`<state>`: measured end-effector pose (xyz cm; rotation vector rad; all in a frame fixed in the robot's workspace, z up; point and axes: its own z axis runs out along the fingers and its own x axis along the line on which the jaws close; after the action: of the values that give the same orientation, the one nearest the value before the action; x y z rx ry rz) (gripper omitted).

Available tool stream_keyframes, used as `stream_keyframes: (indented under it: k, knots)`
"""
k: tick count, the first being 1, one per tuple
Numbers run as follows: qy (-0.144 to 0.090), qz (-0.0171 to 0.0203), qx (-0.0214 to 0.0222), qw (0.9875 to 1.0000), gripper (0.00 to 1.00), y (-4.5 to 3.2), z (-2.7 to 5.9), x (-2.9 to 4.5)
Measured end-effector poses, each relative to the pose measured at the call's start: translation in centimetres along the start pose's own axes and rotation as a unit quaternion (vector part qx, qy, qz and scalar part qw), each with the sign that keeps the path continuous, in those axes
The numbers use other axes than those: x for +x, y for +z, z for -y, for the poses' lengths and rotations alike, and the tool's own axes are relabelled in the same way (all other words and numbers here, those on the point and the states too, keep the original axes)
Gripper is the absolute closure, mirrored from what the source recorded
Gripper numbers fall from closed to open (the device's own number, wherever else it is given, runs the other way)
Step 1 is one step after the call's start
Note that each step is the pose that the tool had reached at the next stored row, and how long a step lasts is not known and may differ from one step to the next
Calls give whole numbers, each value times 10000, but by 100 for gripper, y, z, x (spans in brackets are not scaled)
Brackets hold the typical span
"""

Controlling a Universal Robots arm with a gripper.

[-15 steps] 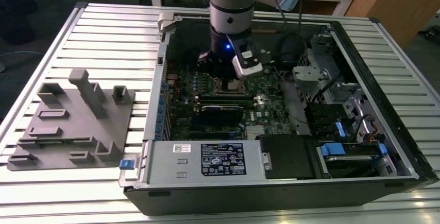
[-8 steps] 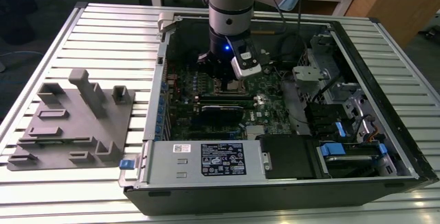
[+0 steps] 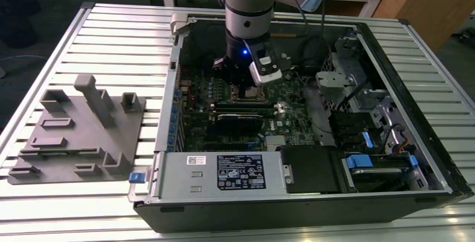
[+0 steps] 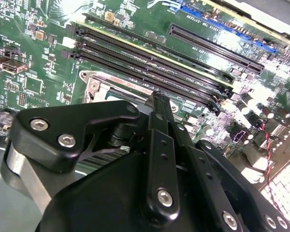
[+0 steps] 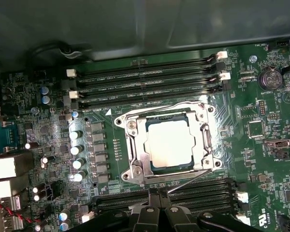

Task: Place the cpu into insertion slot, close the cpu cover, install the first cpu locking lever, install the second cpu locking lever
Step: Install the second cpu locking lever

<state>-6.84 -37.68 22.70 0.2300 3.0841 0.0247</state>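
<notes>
**Chip seated, cover down, one thin lever where the trouble could start**

In the first wrist view the cpu (image 5: 170,143) lies flat in the insertion slot (image 5: 135,166), its dull silver top showing through the window of the cpu cover (image 5: 201,140), which is folded down over it. A thin locking lever (image 5: 186,182) runs at a slant from the socket's corner toward the gripper (image 5: 157,199), whose black fingertips sit just beside the socket edge, over the dark memory slots (image 5: 145,77). The jaws look drawn together into a narrow point with nothing visibly clamped between them (whether they touch the lever wire I cannot tell). In the exterior view the gripper (image 3: 239,86) reaches down inside the open computer case (image 3: 297,197), which rests on the slatted tabletop (image 3: 111,42) next to a grey fixture tray (image 3: 82,136).

The risks, as I judge them:

- The lever is slim and springy. A push that lands off its line could let it slip off the fingertips and snap back.
- If the tips ride low, they could scrape the green board or the memory slot just beside the socket.
- Pressing a lever while the cover is not fully flat could load the chip unevenly. The far edge of the cover is hard to judge from here.
- The second wrist view is largely blocked by the gripper body (image 4: 150,159), so contact at the tips is poorly seen.
</notes>
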Motion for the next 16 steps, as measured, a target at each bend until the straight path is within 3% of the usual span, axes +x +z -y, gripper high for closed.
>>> stream_keyframes:
  k: [16]
  knots:
    - [1, 0, 0, 10000, 89, 12, 8, 12]
